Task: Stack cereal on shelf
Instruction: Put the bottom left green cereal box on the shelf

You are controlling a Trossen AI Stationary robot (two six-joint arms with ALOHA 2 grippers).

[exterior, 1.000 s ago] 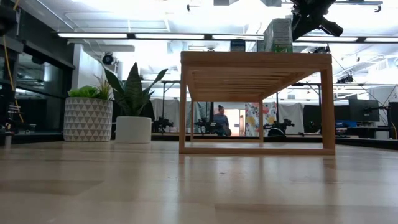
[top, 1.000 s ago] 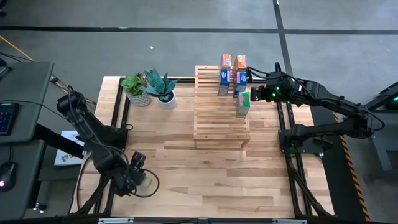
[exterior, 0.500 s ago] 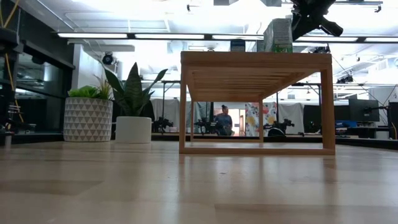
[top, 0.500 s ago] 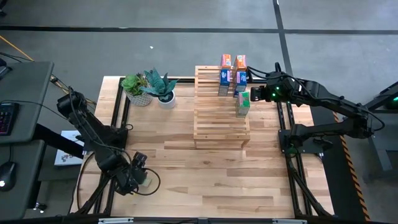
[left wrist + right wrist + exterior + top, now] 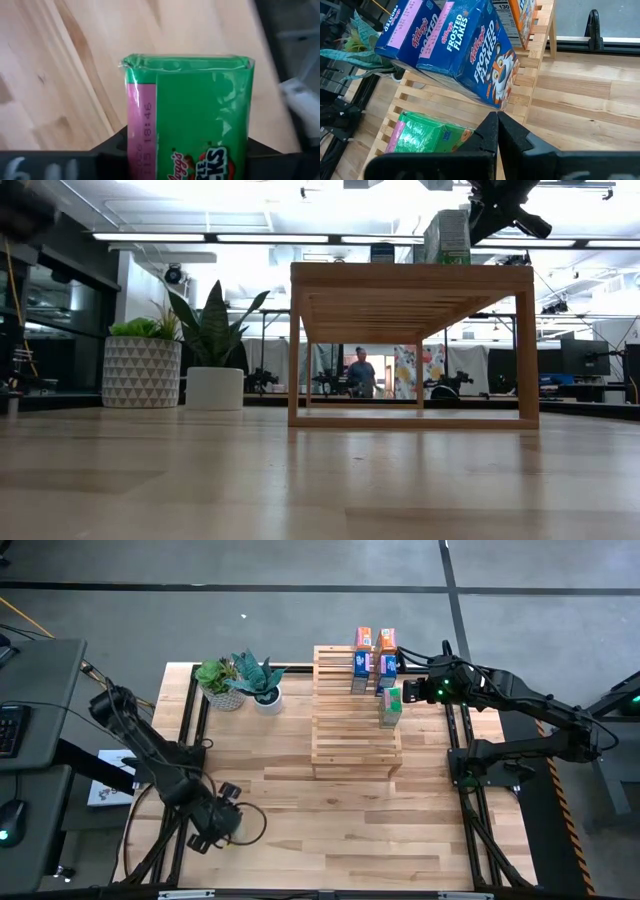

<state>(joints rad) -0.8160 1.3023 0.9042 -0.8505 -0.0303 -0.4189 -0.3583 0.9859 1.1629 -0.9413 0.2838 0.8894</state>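
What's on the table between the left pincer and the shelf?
Nothing: the high view shows bare tabletop between the left pincer, at a green cereal box, and the shelf.

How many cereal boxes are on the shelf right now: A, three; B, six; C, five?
C: the high view shows two orange boxes, two blue boxes and one green box on the shelf; the other green box is at the left gripper.

The wooden table (image 5: 330,820) carries two potted plants (image 5: 240,683) and a slatted shelf (image 5: 345,740). Five cereal boxes (image 5: 375,665) stand on the shelf.
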